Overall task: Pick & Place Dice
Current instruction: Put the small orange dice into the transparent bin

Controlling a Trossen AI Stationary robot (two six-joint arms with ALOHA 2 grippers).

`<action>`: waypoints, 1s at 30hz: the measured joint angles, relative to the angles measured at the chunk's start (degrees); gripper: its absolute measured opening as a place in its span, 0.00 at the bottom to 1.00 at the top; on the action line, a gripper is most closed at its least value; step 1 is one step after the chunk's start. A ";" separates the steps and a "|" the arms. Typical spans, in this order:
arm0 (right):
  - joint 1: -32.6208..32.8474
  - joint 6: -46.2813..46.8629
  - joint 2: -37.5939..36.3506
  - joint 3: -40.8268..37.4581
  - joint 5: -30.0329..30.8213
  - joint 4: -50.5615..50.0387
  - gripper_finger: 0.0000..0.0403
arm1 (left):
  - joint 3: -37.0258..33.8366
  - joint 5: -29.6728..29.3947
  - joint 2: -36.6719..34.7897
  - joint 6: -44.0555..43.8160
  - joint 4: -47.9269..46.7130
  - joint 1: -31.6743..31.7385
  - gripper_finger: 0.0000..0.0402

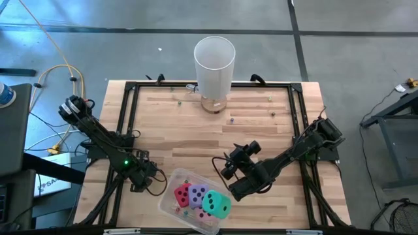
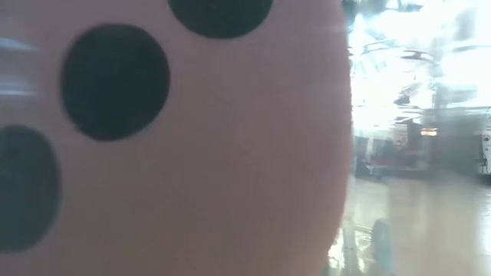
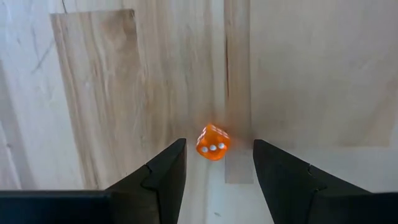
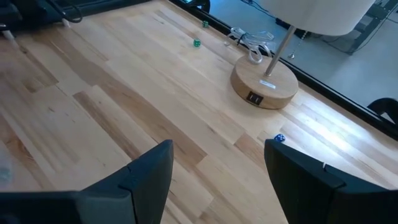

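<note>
Big wooden table (image 1: 196, 130) with a dark frame round it, filling most of the high view. At 12 o'clock on it, a lamp (image 1: 214, 65) with a tall white shade on a round wooden base. Down at 6 o'clock, a clear tray (image 1: 168, 196) holding all four dice: red die (image 1: 182, 193) on the 9 o'clock side, purple die (image 1: 198, 193) just beside it, teal-green die (image 1: 217, 204) over at 3 o'clock, pink die (image 1: 200, 215) mostly tucked under the others. In the low view, nearly the whole picture blocked by a pinkish-red die face with dark pips, pressed right up near the lens; can't tell which die. Left gripper (image 1: 138, 176) parked just at 9 o'clock of the tray, low over the table, fingers (image 3: 163, 177) spread with a small gap and pinching nothing. Right gripper (image 1: 230, 166) just at 2 o'clock of the tray, fingers (image 4: 149, 174) spread wide, also holding nothing, pointing toward the lamp. Smallest stuff: a tiny orange die (image 3: 212, 142) with white pips sitting on the table just ahead of the left fingers, not touching them, plus a tiny blue one (image 4: 280, 138) near the lamp base and a couple of tiny green ones (image 4: 196, 43) further toward the table's 12 o'clock edge.
</note>
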 joint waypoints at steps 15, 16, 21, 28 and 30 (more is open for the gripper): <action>-0.04 -9.20 0.00 0.00 -0.46 8.81 0.60 | -2.88 0.09 -0.15 3.77 3.87 -0.02 0.23; -0.04 -9.41 0.00 0.00 -0.46 8.94 0.60 | -2.88 0.06 -0.13 3.82 3.87 -0.02 0.21; -0.04 -10.43 0.00 0.00 -0.46 9.79 0.60 | -2.91 -0.10 -0.11 4.43 3.95 -0.02 0.12; -0.04 -10.45 0.00 0.00 -0.46 9.77 0.60 | -2.82 -0.75 -0.31 6.09 4.24 -0.02 0.11; -0.04 -10.47 0.00 0.00 -0.53 9.76 0.60 | -1.74 -0.90 -0.97 6.50 2.89 0.07 0.11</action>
